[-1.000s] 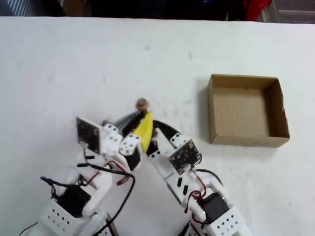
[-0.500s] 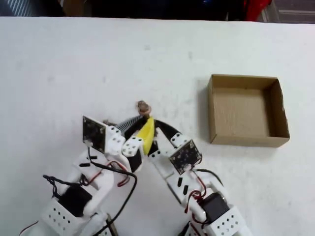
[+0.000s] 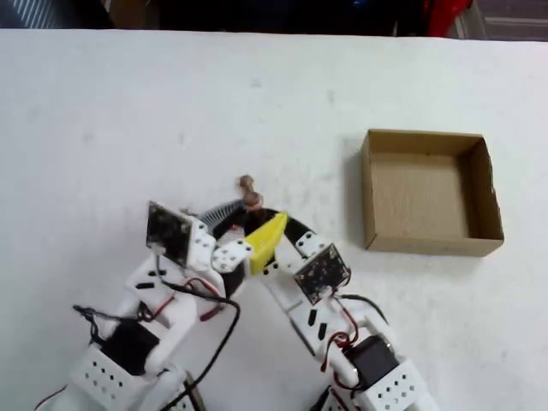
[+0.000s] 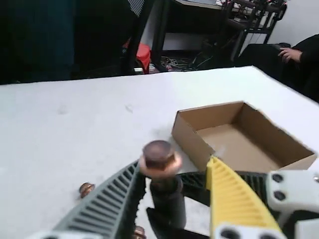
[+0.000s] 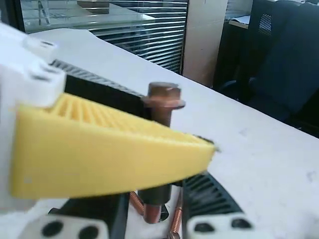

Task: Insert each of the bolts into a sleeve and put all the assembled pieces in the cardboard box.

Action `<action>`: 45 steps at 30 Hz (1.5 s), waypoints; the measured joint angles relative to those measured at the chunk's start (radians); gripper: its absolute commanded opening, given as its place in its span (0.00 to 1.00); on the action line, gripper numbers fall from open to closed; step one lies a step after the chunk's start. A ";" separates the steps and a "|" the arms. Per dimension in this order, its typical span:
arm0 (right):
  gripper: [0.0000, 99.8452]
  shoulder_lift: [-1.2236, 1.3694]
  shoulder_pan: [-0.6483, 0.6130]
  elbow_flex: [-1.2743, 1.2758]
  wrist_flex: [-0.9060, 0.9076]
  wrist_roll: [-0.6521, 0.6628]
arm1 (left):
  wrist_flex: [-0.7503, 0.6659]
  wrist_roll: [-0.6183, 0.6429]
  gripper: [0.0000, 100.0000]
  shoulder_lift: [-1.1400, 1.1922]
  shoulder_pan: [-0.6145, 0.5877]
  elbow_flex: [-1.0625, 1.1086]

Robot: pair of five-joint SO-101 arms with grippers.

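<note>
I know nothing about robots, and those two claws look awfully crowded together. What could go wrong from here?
1. The left gripper is open, its yellow finger close beside the bolt; withdrawing, it might knock the bolt or sleeve.
2. The right gripper grips only the sleeve; tilted toward the cardboard box, the bolt could slip out.
3. The loose bolts lying below may get swept aside.

You have a white table (image 3: 171,103) spread across the whole workspace, with a red object (image 3: 445,15) just beyond its far edge. From the left wrist view you see a red stool (image 4: 142,52) and tangled cables (image 4: 192,62) on the floor behind the table; from the right wrist view, window blinds (image 5: 134,35) and a dark chair (image 5: 294,64)
</note>
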 measured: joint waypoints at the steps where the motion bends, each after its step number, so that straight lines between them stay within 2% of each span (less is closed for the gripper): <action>1: 0.02 0.000 0.000 0.000 0.000 0.000 | 0.000 -0.003 0.22 -0.002 -0.017 0.006; 4: 0.02 0.002 0.005 0.000 0.000 0.000 | -0.002 -0.003 0.22 -0.003 -0.061 0.008; 15: 0.02 0.002 0.009 0.000 0.000 0.000 | -0.002 -0.038 0.22 -0.003 -0.104 -0.018; 24: 0.02 0.002 0.140 0.000 0.000 0.000 | -0.002 -0.058 0.22 -0.003 -0.247 -0.112; 27: 0.02 0.000 0.164 -0.012 0.031 0.000 | 0.063 -0.058 0.22 -0.003 -0.265 -0.115; 32: 0.02 0.002 0.227 -0.091 0.230 0.000 | 0.252 -0.064 0.20 -0.003 -0.301 -0.115; 37: 0.02 0.000 0.316 -0.199 0.344 0.000 | 0.362 -0.064 0.01 -0.003 -0.407 -0.115; 40: 0.02 0.000 0.370 -0.269 0.405 0.000 | 0.394 -0.063 0.05 -0.003 -0.451 -0.115; 45: 0.02 0.009 0.400 -0.419 0.511 0.031 | 0.457 -0.063 0.03 -0.003 -0.456 -0.115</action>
